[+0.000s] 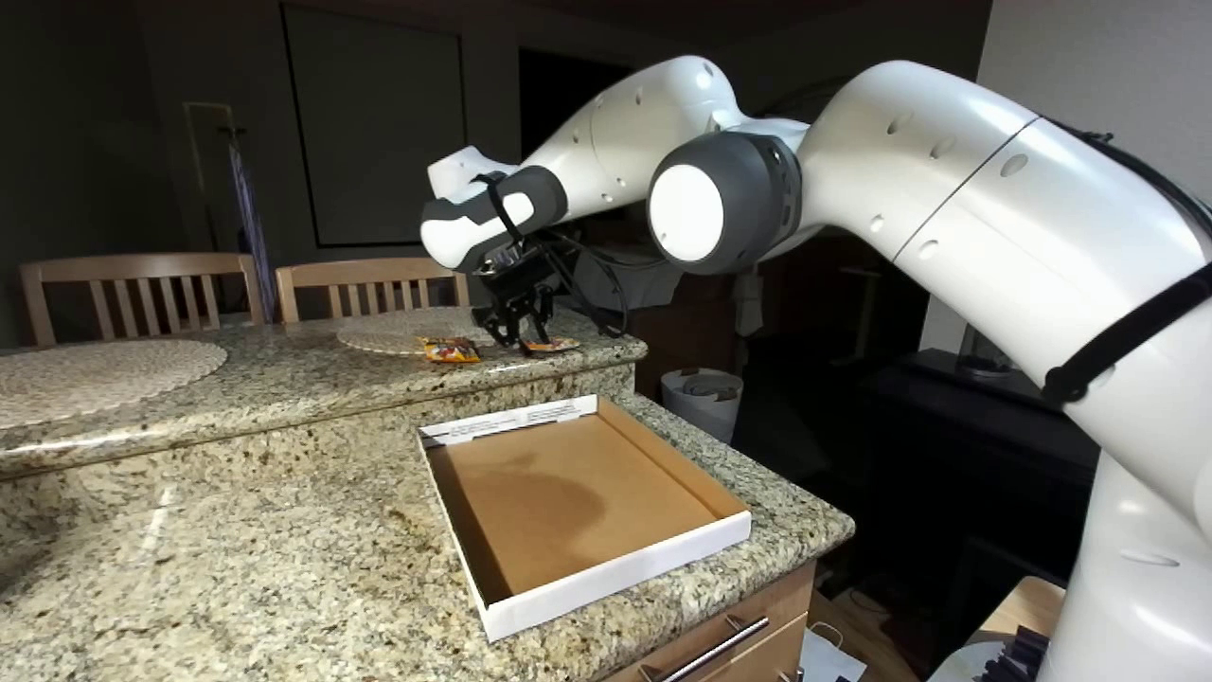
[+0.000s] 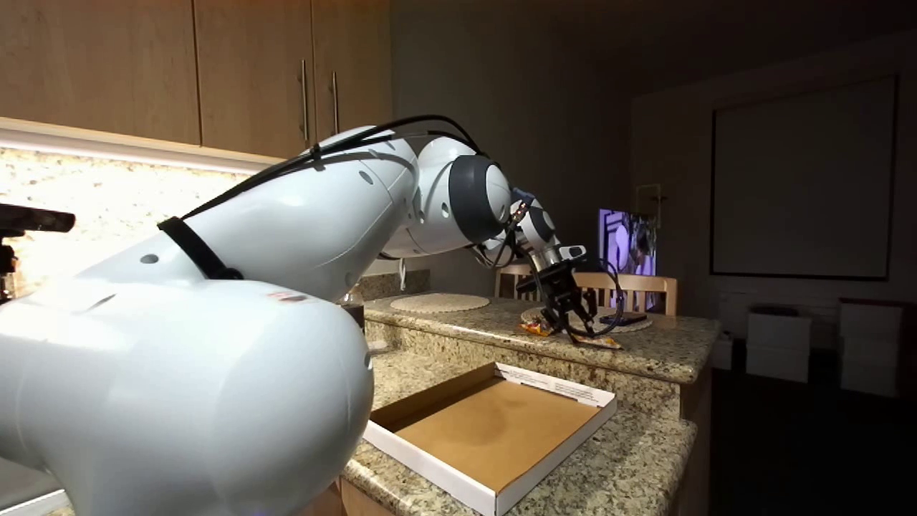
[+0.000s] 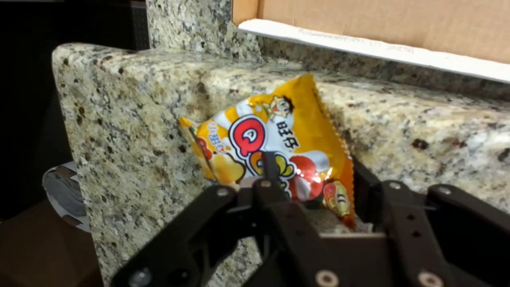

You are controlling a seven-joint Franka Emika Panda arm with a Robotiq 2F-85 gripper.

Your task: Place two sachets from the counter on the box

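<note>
- Dim room behind: wooden chairs (image 1: 374,273) stood beyond the counter (image 1: 237,568), and a purple-lit screen (image 2: 623,244) showed in an exterior view.
- Speckled granite ran on two levels, the upper ledge (image 1: 284,362) bearing round pale mats (image 1: 104,374).
- On the lower level, just beside the ledge, sat the box (image 1: 620,585), white-walled and shallow, with a shadow across its brown floor.
- Near the end of the ledge lay the first sachet (image 3: 306,99), below the white arm (image 1: 947,180), its bright print facing the wrist camera.
- The second sachet (image 1: 451,350) lay near it, at the edge of a mat; whether it rested on the mat could not be told.
- Pointing down, the gripper (image 3: 316,169) had its jaws partway apart; in the wrist view one finger (image 3: 272,167) overlapped the first sachet and the other stood at its right edge. Whether either pressed on it could not be told.
</note>
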